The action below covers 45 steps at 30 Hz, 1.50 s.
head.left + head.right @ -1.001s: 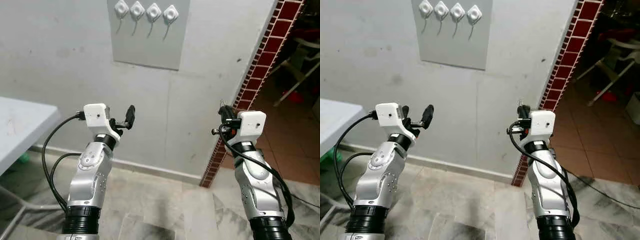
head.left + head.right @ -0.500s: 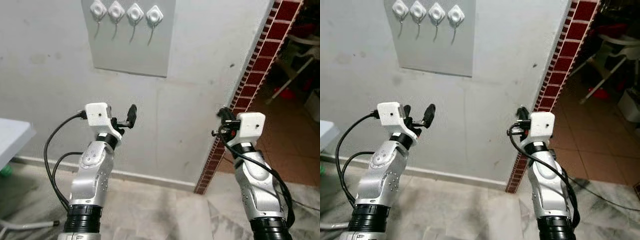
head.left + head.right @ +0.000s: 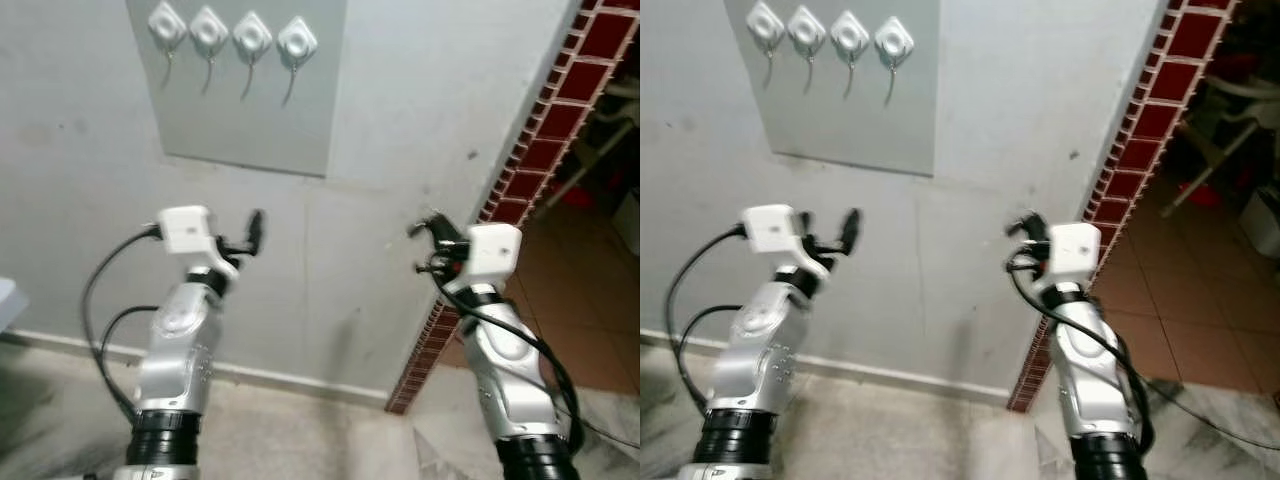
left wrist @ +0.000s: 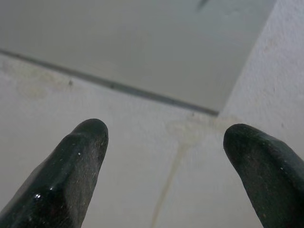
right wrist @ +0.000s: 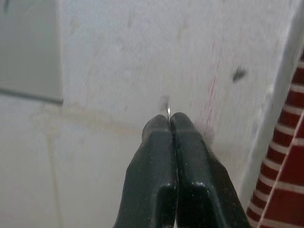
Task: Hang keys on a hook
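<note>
Both arms are jointed silver metal, each ending in a black ribbed collar at its base. A white boxy camera housing caps each wrist, and black cables loop alongside. The left gripper (image 3: 252, 232) and right gripper (image 3: 428, 234) have long, glossy black fingers.

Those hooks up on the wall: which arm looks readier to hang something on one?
Probably the right. The right gripper is pinched shut on a thin metal sliver, likely the keys, while the left gripper is open with nothing in it. Both sit well below the hooks.
</note>
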Motion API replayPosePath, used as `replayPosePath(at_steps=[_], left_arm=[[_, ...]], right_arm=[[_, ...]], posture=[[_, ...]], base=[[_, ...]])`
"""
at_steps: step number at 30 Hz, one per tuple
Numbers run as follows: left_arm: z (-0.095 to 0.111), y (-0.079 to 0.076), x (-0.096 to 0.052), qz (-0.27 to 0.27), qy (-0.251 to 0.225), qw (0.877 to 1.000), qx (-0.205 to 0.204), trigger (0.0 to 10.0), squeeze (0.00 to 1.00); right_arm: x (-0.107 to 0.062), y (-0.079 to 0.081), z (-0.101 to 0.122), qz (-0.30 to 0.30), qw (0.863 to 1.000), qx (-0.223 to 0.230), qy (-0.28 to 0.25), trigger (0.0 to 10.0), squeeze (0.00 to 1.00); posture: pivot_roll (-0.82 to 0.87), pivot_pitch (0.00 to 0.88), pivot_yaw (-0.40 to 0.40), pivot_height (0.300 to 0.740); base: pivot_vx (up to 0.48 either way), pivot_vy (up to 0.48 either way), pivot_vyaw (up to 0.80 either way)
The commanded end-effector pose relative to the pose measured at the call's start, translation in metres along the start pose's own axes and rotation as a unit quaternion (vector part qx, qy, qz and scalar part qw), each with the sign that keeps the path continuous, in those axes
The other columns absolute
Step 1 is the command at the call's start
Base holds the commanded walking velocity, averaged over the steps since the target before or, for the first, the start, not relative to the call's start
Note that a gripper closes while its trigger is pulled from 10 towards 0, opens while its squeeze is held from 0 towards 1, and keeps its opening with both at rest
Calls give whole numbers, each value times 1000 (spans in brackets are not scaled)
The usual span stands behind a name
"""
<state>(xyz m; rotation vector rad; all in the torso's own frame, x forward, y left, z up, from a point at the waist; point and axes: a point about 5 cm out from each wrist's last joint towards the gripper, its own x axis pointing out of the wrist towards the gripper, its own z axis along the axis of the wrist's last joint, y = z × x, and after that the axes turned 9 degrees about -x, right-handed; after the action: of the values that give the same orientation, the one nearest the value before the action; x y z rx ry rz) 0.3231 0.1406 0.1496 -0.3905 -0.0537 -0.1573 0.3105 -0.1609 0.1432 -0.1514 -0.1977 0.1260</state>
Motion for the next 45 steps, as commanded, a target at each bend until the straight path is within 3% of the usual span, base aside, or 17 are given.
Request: replayPosePath(at_steps=[1, 30, 45], left_arm=[[6, 6, 0, 9, -9, 1000, 4, 10000, 0], [4, 5, -1, 11, 2, 1000, -4, 10000, 0], [5, 6, 0, 11, 6, 1000, -6, 10000, 0]], right_arm=[[4, 6, 6, 11, 1000, 6, -13, 10000, 0], [2, 7, 5, 8, 1000, 8, -8, 10000, 0], [2, 8, 5, 6, 1000, 10, -8, 10000, 0]], posture=[[0, 0, -52, 715], [2, 0, -49, 715], [3, 0, -44, 715]], base=[[424, 0, 0], [44, 0, 0], [0, 258, 0]])
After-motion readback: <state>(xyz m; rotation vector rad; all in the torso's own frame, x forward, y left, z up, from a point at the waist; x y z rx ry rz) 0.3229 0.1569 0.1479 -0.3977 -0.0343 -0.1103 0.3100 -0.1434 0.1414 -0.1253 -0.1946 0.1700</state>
